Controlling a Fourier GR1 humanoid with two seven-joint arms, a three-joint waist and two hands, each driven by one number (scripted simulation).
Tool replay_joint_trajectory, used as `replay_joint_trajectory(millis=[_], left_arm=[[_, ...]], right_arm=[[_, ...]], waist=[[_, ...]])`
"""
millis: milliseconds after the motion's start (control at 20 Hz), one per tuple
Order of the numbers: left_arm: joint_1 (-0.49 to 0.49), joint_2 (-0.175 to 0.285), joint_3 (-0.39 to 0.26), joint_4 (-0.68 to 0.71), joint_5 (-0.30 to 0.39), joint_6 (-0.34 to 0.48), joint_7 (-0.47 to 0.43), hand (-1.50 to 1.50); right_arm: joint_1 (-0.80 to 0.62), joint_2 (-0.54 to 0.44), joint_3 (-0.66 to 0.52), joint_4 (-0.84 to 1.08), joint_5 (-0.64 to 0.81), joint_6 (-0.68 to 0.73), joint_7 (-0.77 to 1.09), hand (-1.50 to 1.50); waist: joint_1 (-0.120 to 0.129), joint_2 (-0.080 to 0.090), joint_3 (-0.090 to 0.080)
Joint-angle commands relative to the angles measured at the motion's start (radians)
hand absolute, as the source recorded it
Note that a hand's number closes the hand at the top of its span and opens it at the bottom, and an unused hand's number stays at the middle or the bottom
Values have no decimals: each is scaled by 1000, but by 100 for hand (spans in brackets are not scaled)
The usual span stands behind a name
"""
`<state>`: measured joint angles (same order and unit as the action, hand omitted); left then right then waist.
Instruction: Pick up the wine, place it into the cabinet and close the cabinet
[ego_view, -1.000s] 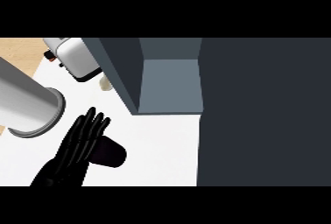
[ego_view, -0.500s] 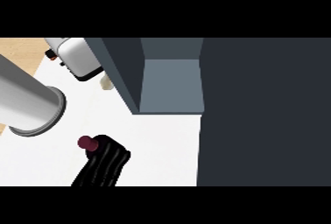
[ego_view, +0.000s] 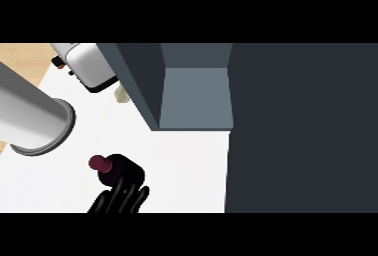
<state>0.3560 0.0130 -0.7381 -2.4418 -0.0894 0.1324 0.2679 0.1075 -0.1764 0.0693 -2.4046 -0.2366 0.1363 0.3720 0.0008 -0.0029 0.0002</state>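
A: Quick count, what's out there?

B: One wine bottle (ego_view: 120, 169), one cabinet (ego_view: 140, 75) standing open, one silver appliance (ego_view: 87, 65) at the back left w/ one small cream thing (ego_view: 122, 93) just beside it. Also one big grey cylinder (ego_view: 29, 117) at the left edge; can't tell what it belongs to.

A: Hands?

B: Only one showing, the left hand (ego_view: 118, 197), coming in from the bottom edge. Fingers are only at the bottle's lower end, so it's not gripping the wine. The dark red cap (ego_view: 97, 162) is poking out at the top left of the bottle.

A: And the bottle, is it in yet?

B: No. It's sitting over the white counter (ego_view: 184, 170), in front of the cabinet's opening and to its left, well apart from the shelf inside. It's not lifted, it's touching the top.

A: Anything diff from a sec ago?

B: Yep. A sec ago that hand was lying flat, fingers straight, no cap showing. Half a sec ago it was already wrapping the bottle; since then the cap's stayed still, but the hand has drawn back toward the bottom edge.
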Motion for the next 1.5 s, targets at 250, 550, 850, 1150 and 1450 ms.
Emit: replay_joint_trajectory(millis=[250,550,850,1150,1450], left_arm=[[-7,28,-38,-174,-47,76,141,-150],[19,104,172,-211,122,40,94,-150],[6,104,282,-149,170,36,64,-150],[-35,116,454,-96,283,-17,80,-150],[-34,95,504,-8,342,-59,78,-150]], right_arm=[[-23,-5,-29,-113,-40,-38,103,-150],[-45,-14,-30,-155,-54,-45,142,-150],[-41,-9,-10,-174,-28,-52,168,-150],[-94,-22,-69,-125,-61,-51,171,-150],[-77,-3,-35,-168,-31,-62,180,-150]], waist=[[2,-1,0],[-3,0,-2],[-4,-1,-2],[-3,1,-1],[-5,0,-1]])
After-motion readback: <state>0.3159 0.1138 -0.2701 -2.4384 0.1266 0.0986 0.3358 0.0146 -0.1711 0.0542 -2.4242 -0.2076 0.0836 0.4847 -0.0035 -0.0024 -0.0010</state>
